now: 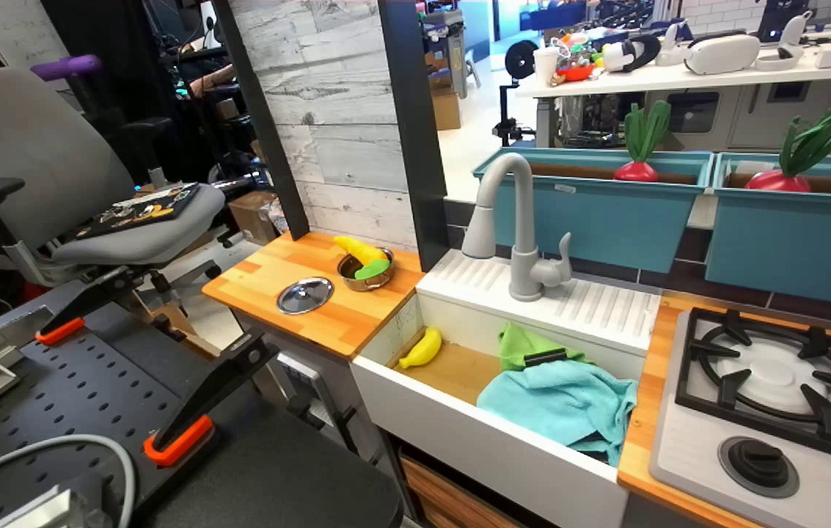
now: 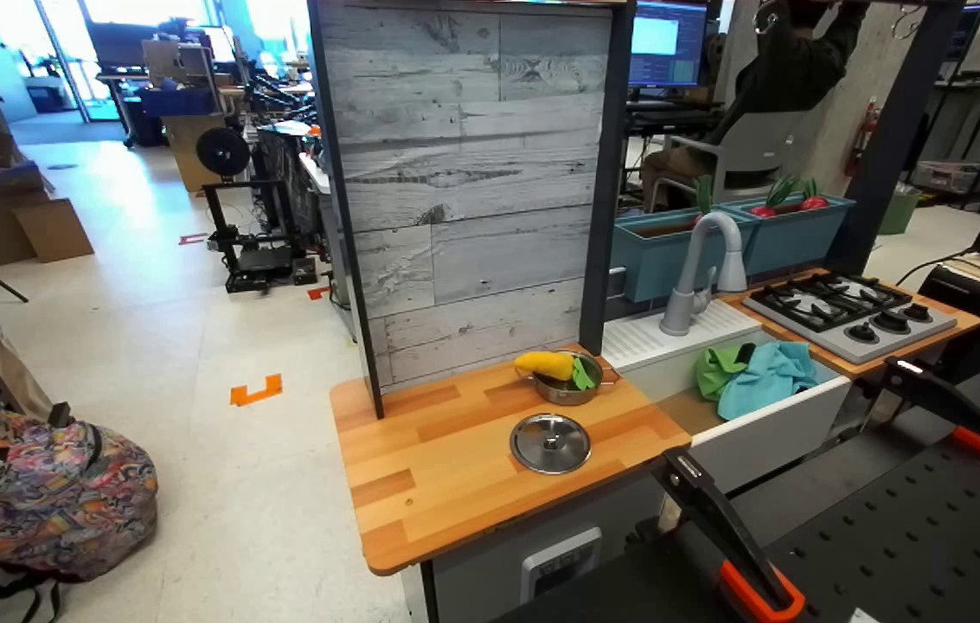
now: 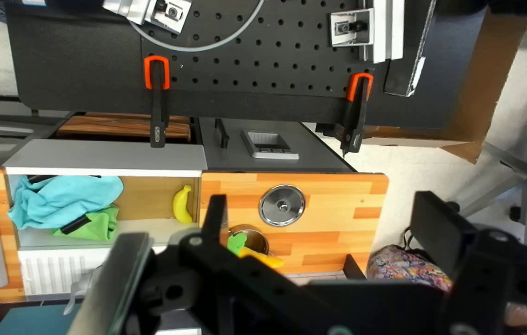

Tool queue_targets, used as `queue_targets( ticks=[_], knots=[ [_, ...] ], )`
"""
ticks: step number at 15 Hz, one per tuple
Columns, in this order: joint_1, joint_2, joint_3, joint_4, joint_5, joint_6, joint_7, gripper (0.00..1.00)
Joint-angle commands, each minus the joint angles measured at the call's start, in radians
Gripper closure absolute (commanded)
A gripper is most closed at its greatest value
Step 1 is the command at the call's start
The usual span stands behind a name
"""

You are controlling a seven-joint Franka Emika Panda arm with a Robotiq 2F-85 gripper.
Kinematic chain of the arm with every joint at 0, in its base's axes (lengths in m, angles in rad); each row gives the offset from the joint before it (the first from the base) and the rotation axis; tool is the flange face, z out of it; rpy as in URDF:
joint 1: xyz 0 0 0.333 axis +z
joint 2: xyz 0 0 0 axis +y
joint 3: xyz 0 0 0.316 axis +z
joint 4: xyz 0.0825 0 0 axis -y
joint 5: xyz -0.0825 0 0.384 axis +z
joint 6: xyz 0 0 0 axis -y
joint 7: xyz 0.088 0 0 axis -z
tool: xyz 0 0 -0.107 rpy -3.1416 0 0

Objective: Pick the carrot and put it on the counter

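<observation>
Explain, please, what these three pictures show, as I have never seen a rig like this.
The machine is a robot arm ending in a two-fingered gripper. Two pictures come from cameras standing outside the robot; the wrist view comes from a camera on the arm itself, so the dark fingers loom large in its lower part.

On the wooden counter stands a pot, with a lid lying apart from it. The carrot, yellow with a green leafy end, lies in the pot, its body poking over the rim. The sink holds a banana, a blue cloth and a green cloth.

Nothing is held: the fingers stand wide apart, with the carrot not yet put on the counter.
</observation>
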Motion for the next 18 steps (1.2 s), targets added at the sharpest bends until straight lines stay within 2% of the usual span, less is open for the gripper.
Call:
queue_targets(
  ticks=[1,5,9,14,18],
  knots=[
    [-0.002,0.0,0.002,0.002,0.002,-0.002,-0.001,0.0],
    [-0.001,0.039,-0.001,0.013,0.13,0.112,0.12,0.0],
    [-0.011,0.131,0.016,0.014,0.222,0.324,0.237,0.0],
    [-0.026,0.334,0.047,0.014,0.245,0.57,0.395,0.0],
    [0.007,0.52,0.049,0.026,0.314,0.7,0.484,0.0]
  ],
)
